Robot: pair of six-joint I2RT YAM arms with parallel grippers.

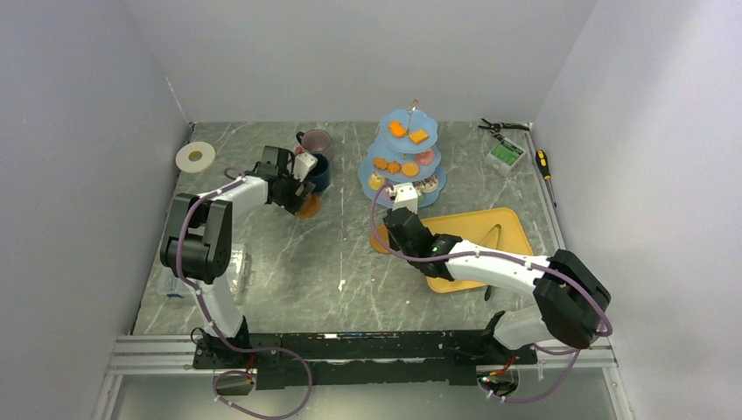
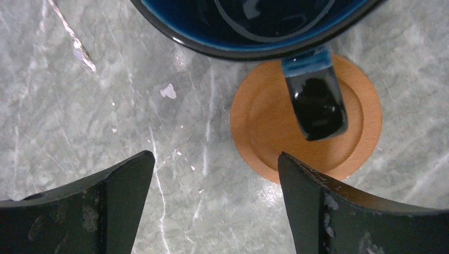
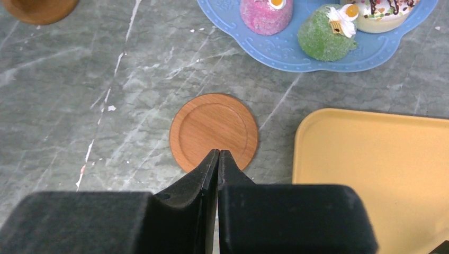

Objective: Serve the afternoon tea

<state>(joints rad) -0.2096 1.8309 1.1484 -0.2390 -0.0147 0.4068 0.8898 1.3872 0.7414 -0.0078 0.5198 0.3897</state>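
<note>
hovering left tool (image 2: 214,203) spread before dark-blue mug (image 2: 254,24), right tool (image 3: 218,159) pressed together over coaster (image 3: 214,131)

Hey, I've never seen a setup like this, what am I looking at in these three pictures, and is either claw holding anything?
Two robot arms are bolted to the near edge of a grey table. The wide picture looks down from above; the other two come from cameras on each wrist.

The left gripper is open and empty, hovering near a dark-blue mug whose handle hangs over a brown coaster.

The right gripper is shut with nothing visible between its fingers, poised over a second coaster.

Also on the table: a light-blue three-tier stand with biscuits and small cakes, a mauve mug, a yellow tray, a white tape roll and a few tools.
</note>
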